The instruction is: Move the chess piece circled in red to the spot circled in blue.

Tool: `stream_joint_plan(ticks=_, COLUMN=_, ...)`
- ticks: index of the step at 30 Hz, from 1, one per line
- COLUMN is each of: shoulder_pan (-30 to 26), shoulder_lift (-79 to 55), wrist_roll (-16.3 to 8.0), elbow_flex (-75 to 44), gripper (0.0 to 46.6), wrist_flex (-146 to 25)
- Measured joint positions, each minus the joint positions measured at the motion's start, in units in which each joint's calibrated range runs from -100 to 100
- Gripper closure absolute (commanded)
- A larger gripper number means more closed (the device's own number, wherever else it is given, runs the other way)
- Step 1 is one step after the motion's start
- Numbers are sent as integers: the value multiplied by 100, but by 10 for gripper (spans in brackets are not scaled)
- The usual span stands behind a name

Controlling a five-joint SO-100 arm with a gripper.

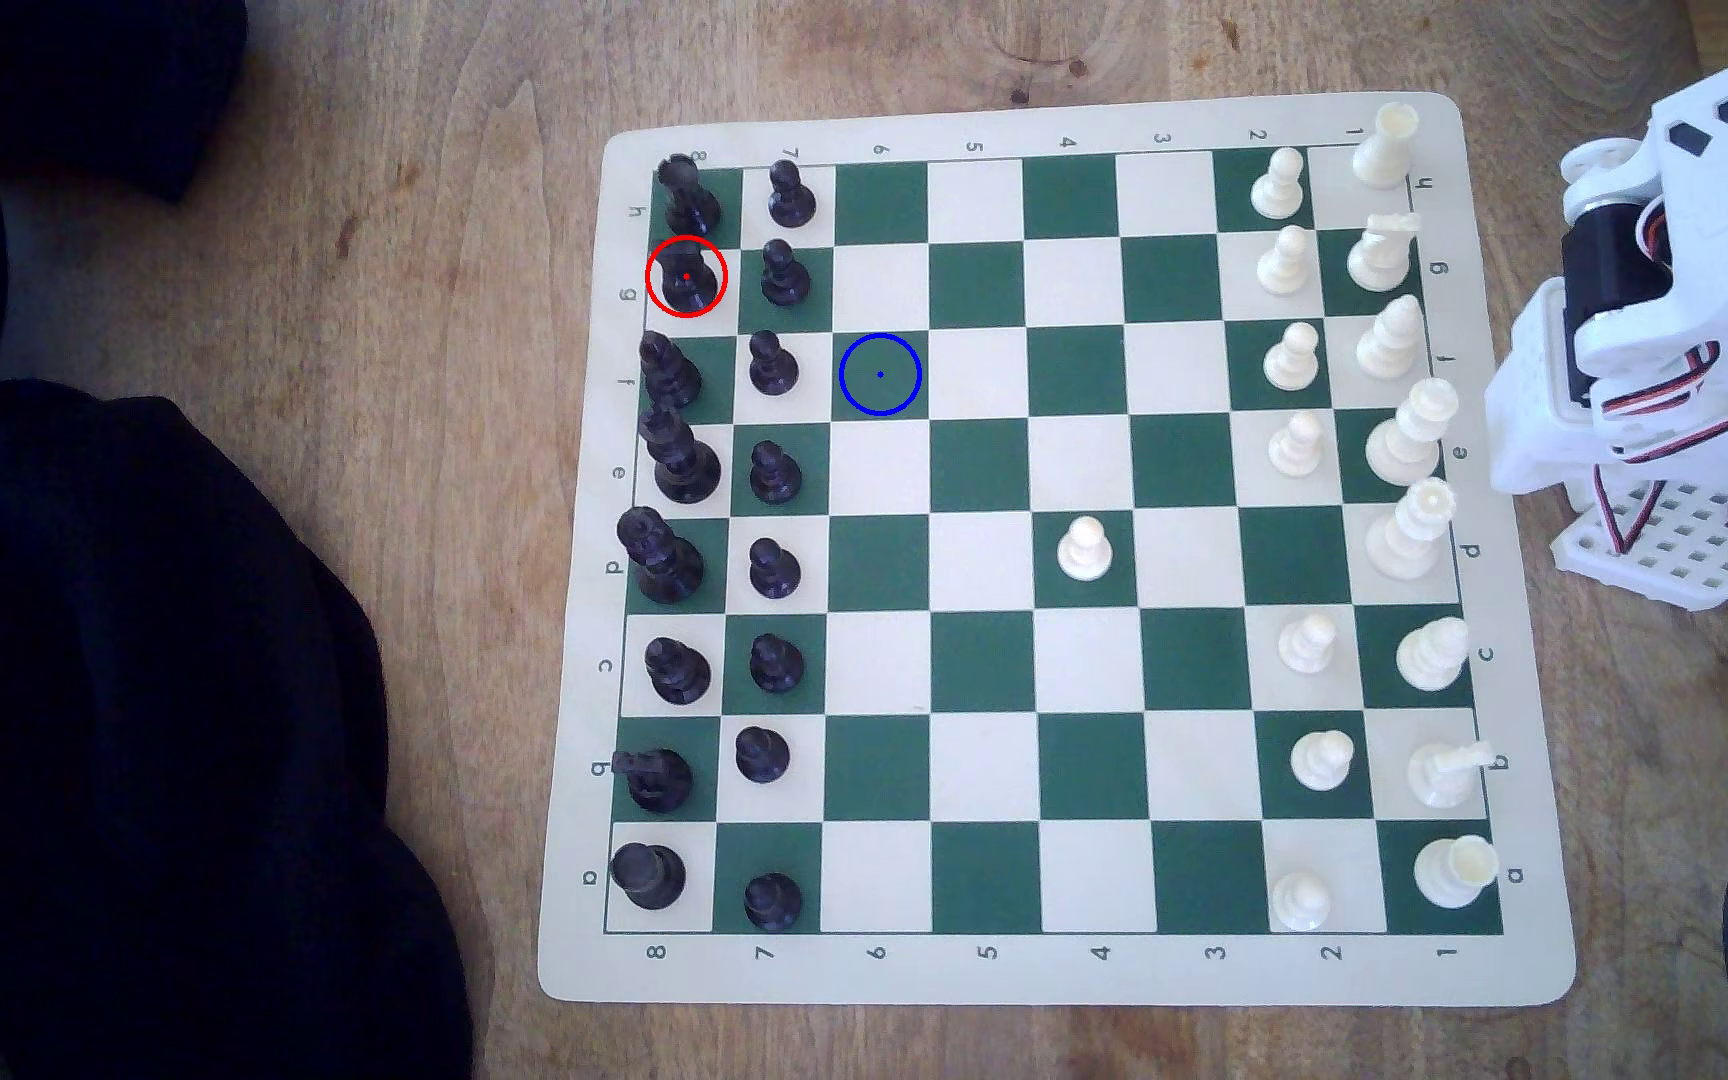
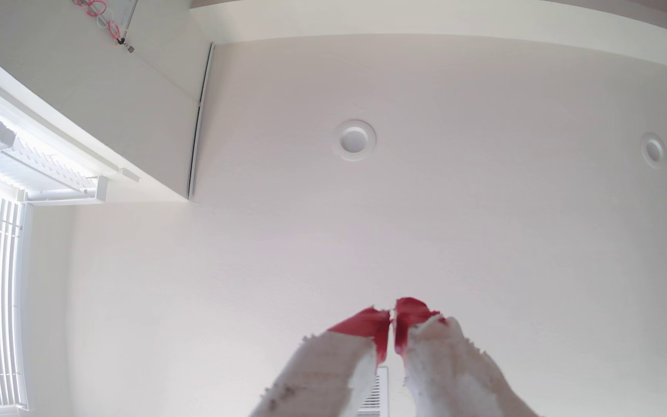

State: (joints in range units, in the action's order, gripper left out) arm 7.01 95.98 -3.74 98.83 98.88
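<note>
The end effector (image 2: 392, 320) has its two red-tipped fingers pressed together, empty, aimed at a ceiling with two recessed lights (image 2: 356, 139). The folded arm (image 1: 1670, 312) sits off the board's white side; the black knight (image 1: 685, 278), red-ringed, stands far across on the opposite edge, with the blue-ringed green square (image 1: 880, 374) near it, past the row of eight black pawns (image 1: 773, 366).

Black knight (image 1: 685, 278) was seen upright inside red ring, on light square in outermost file along board's (image 1: 995, 130) edge at exterior view's left, second square from far corner. Target square (image 1: 880, 375), dark green, blue-ringed with centre dot, was found unoccupied, two files inward, one row nearer.
</note>
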Motion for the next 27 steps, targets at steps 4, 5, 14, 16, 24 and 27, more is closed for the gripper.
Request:
stream_joint_plan(ticks=4, shoulder_pan=96, shoulder_lift=-8, wrist_roll=0, elbow_flex=0, gripper=464, wrist_flex=-231)
stream_joint_plan(ticks=5, shoulder_pan=125, shoulder_lift=-8, wrist_roll=0, elbow_flex=0, gripper=464, wrist_flex=-446)
stream_joint_plan(ticks=14, shoulder_pan=170, shoulder_lift=-8, wrist_roll=0, elbow_flex=-163, gripper=464, wrist_flex=-3578)
stream_joint_plan(ticks=16, shoulder_pan=251, shoulder_lift=-8, wrist_roll=0, elbow_flex=-334, gripper=464, wrist_flex=-4279)
stream_joint_plan(ticks=24, shoulder_pan=516, shoulder_lift=-8, wrist_roll=0, elbow_flex=-1256, gripper=464, wrist_flex=-7841)
stream_joint_plan(ticks=27, shoulder_pan=708, shoulder_lift=-25, wrist_roll=-5, elbow_flex=-1708, gripper=464, wrist_flex=-9331)
